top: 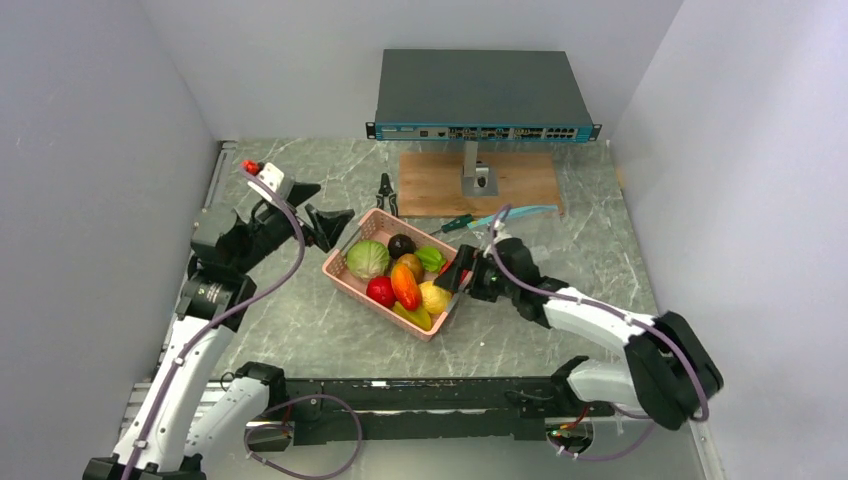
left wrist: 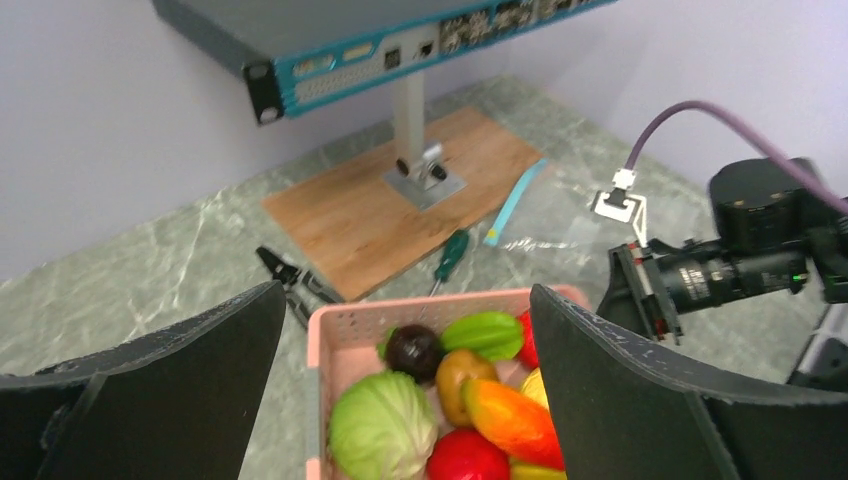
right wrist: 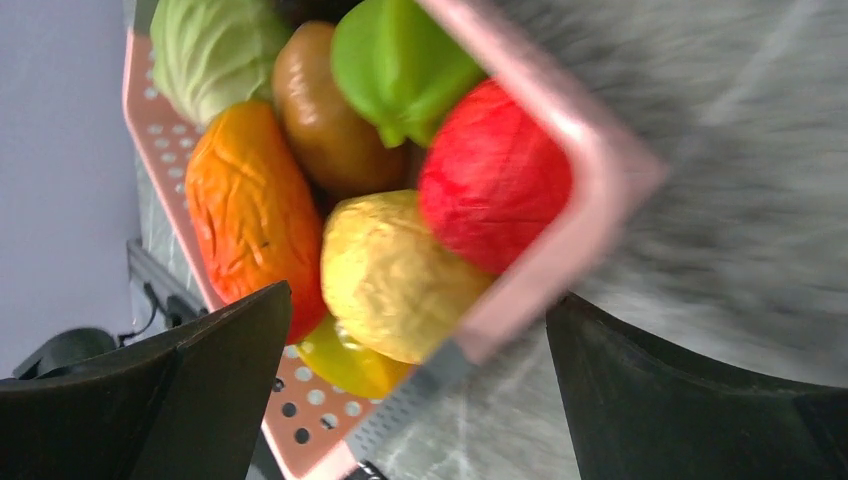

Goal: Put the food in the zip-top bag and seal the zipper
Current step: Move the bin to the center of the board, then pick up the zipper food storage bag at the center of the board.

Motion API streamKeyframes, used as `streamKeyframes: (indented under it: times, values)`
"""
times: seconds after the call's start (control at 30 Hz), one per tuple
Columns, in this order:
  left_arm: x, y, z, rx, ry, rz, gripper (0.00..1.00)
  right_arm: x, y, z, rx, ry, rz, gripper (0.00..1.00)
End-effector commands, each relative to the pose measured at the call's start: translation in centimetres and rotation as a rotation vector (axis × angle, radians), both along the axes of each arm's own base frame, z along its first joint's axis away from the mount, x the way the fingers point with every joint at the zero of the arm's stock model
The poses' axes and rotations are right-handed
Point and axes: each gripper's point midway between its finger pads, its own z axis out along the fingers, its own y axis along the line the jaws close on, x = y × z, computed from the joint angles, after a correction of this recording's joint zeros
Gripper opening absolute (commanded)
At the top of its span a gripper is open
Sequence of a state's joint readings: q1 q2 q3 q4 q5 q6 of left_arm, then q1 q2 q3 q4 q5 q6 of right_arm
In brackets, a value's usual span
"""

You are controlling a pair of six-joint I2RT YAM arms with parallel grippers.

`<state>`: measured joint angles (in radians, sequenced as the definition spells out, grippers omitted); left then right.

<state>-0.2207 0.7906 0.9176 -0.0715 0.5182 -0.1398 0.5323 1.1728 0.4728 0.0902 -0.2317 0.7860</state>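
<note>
While both arms sit by the pink basket (top: 338,272), I read the left gripper (top: 322,208) as wide open near its far-left corner, holding nothing. The right gripper (top: 458,272) is also spread wide and empty, at the basket's right corner. All the food (top: 405,283) is in the basket. The zip-top bag (top: 525,226) lies flat behind the right gripper, its zipper (top: 520,212) facing the wooden board (top: 430,185), with 1 screwdriver (top: 455,224) beside it.
</note>
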Motion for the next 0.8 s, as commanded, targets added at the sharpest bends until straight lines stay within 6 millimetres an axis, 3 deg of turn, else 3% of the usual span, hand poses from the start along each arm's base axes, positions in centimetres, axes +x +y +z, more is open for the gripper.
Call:
streamKeyframes:
  times: [0.0, 0.17, 0.23, 0.3, 0.4, 0.47, 0.6, 0.67, 0.77]
  values:
    - [0.7, 1.4, -3.6, 0.058, 0.003, 0.092, 0.99, 1.0, 7.1, 4.6, 0.176, -0.098, 0.075, 1.00]
    - [0.1, 3.2, -4.5, 0.105, -0.004, 0.202, 0.99, 0.8, 15.4, 6.1, 0.212, -0.119, 0.211, 1.00]
    - [-0.1, 3.5, -4.5, 0.112, -0.012, 0.228, 0.99, 1.6, 16.9, 5.5, 0.138, -0.120, 0.221, 1.00]
    - [0.0, 3.7, -4.8, 0.157, -0.034, 0.246, 0.99, 2.5, 16.4, 5.1, 0.052, -0.125, 0.181, 1.00]
    - [0.0, 3.5, -5.0, 0.171, -0.024, 0.249, 0.99, 3.8, 12.5, 4.7, -0.137, -0.172, 0.070, 1.00]
    - [0.0, 3.1, -5.1, 0.170, -0.018, 0.227, 0.99, 4.2, 8.4, 4.3, -0.304, -0.202, -0.017, 1.00]
    - [-0.3, 2.2, -4.9, 0.156, -0.014, 0.180, 0.99, 4.8, -2.7, 4.8, -0.760, -0.287, -0.234, 1.00]
    - [-0.4, 2.1, -4.9, 0.152, -0.014, 0.171, 0.99, 5.1, -7.3, 5.4, -1.000, -0.315, -0.303, 1.00]
    - [-0.4, 1.9, -4.9, 0.152, -0.010, 0.162, 0.99, 5.7, -11.0, 4.9, -1.289, -0.284, -0.284, 1.00]
